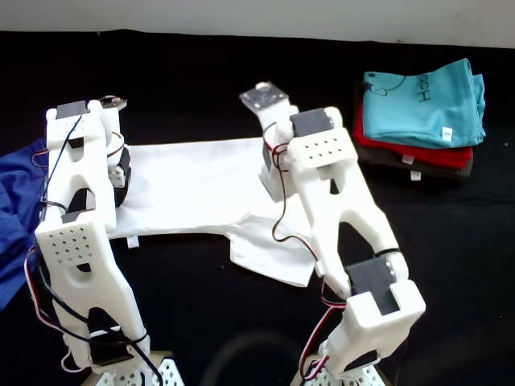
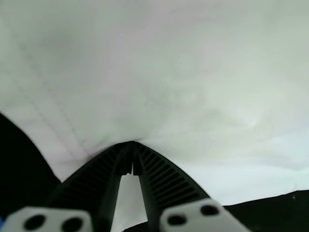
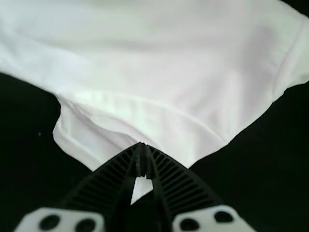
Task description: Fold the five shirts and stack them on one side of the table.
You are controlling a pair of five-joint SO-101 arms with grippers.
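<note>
The left gripper (image 2: 131, 148) has its black ribbed fingers drawn together at the tips, pinching a pucker of the long white fabric shirt (image 1: 193, 185). The right gripper (image 3: 141, 148) is likewise closed to a point, holding nothing above the same shirt. In the high view the shirt lies as a broad band across the black table covering (image 1: 185, 96), with the left arm at one end and the right arm at the other. One loose flap spreads out toward the arm bases. Beyond the left arm, at the table's edge, lies a crumpled blue fabric shirt (image 1: 16, 209). Well apart on the right arm's far side sits a neat stack: a folded teal shirt (image 1: 422, 100) on top, a folded red shirt (image 1: 418, 153) under it, and a dark folded garment (image 1: 386, 163) at the bottom.
</note>
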